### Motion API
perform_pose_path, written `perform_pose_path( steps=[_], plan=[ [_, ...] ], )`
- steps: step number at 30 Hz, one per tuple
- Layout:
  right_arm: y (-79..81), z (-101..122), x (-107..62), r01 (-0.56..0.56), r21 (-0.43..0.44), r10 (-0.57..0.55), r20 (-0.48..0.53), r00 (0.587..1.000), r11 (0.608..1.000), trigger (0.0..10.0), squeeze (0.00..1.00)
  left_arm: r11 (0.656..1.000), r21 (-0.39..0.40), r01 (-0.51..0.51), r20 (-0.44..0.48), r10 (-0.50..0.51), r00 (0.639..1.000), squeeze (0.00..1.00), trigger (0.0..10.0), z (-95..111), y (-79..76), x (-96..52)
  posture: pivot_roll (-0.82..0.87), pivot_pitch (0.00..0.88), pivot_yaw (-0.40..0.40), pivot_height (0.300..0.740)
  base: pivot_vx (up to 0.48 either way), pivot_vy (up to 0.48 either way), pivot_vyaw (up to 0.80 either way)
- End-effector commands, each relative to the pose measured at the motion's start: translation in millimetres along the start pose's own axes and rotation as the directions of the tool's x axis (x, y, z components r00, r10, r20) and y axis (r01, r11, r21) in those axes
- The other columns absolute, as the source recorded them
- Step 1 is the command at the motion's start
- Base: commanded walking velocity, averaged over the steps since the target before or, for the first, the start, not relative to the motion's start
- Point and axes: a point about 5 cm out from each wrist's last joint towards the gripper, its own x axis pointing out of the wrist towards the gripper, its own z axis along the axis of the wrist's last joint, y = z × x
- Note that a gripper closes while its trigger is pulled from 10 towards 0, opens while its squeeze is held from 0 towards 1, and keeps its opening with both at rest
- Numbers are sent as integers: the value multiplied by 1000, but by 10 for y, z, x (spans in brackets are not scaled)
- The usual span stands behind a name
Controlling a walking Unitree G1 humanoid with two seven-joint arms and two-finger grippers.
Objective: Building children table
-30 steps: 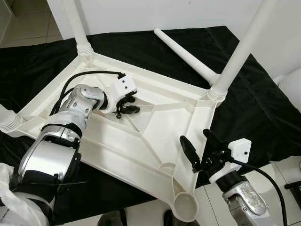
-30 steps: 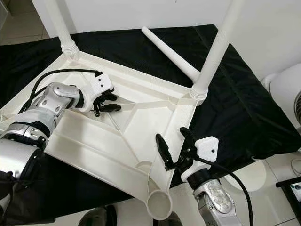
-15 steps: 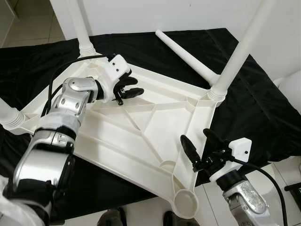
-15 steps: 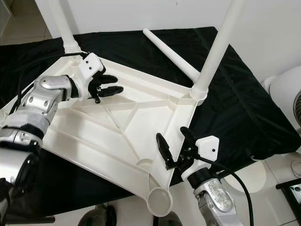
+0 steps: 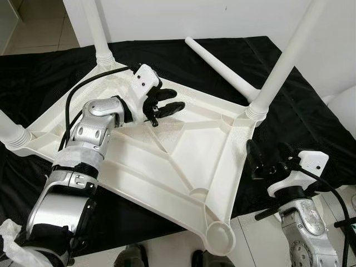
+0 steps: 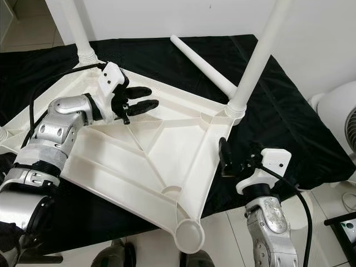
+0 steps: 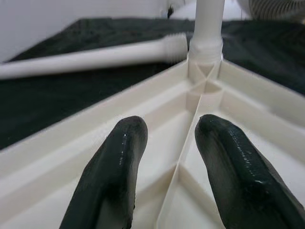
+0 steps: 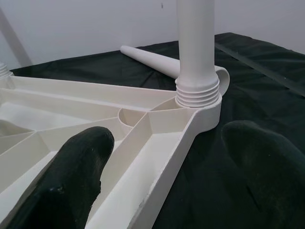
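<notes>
loose leg: you have one white table leg [image 5: 221, 67] lying flat on the black cloth [image 5: 311, 128], beyond the far edge of the upturned tabletop [image 5: 167, 161]; its long axis runs from the back of the scene toward the right standing leg [image 5: 283, 61], with its near end just behind that leg's base
left gripper: your left gripper [image 5: 165, 105] hovers over the ribbed underside near the far edge, fingers [image 7: 114, 176] parted with a clear gap, holding nothing; in the left wrist view they aim along a rib toward the right standing leg, and the loose leg lies crosswise beyond the rim
right gripper: your right gripper [image 6: 223, 157] sits just off the tabletop's right edge, below the right standing leg; its fingers [image 8: 71, 181] are spread wide and empty, straddling the rim in the right wrist view
key relation: I judge the loose leg is ahead and to the right of your left fingers, across the rim; the left gripper looks nearer its middle, while the right one sits close to the standing leg that stands in front of its near end
empty socket: the round corner socket [image 5: 221, 243] nearest you holds no leg, so that is probably where the loose one belongs
count, legs: four in all; three stand upright in corner sockets (far left [image 5: 95, 28], left edge [image 5: 10, 130], right), one lies loose
count, tabletops: one, upside down on the cloth
count, grippers: two, both empty
</notes>
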Motion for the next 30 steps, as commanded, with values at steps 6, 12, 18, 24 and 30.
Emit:
perform_pose_path(
  steps=[6, 12, 18, 24, 30],
  plan=[
    [-49, -26, -50, 30, -7, -30, 3, 1000, 1000, 10000, 0, 999, 12, -53, -103, 54, 993, 0, 10000, -205, -9, -174, -33, 65, -13, 740, 0, 0, 0],
    [-56, -31, -56, 28, -5, -28, 3, 1000, 1000, 10000, 0, 996, 16, 88, -78, -86, 993, 0, 10000, -246, -185, -290, -27, 61, -16, 740, 0, 0, 0],
    [-53, -23, -36, 14, -10, -14, 9, 1000, 1000, 10000, 0, 987, -10, 161, -110, -161, 981, 0, 10000, -332, -242, -417, -24, 51, -19, 740, 0, 0, 0],
    [-62, -20, -31, 7, -15, -7, 9, 1000, 1000, 10000, 0, 975, -17, 223, -206, -222, 953, 0, 10000, -509, -357, -489, -22, 47, -21, 740, 0, 0, 0],
    [-59, -16, -33, 4, -17, -4, 10, 1000, 1000, 10000, 0, 983, -4, 185, -267, -180, 947, 0, 10000, -637, -377, -462, -27, 47, -21, 740, 0, 0, 0]
  ],
)
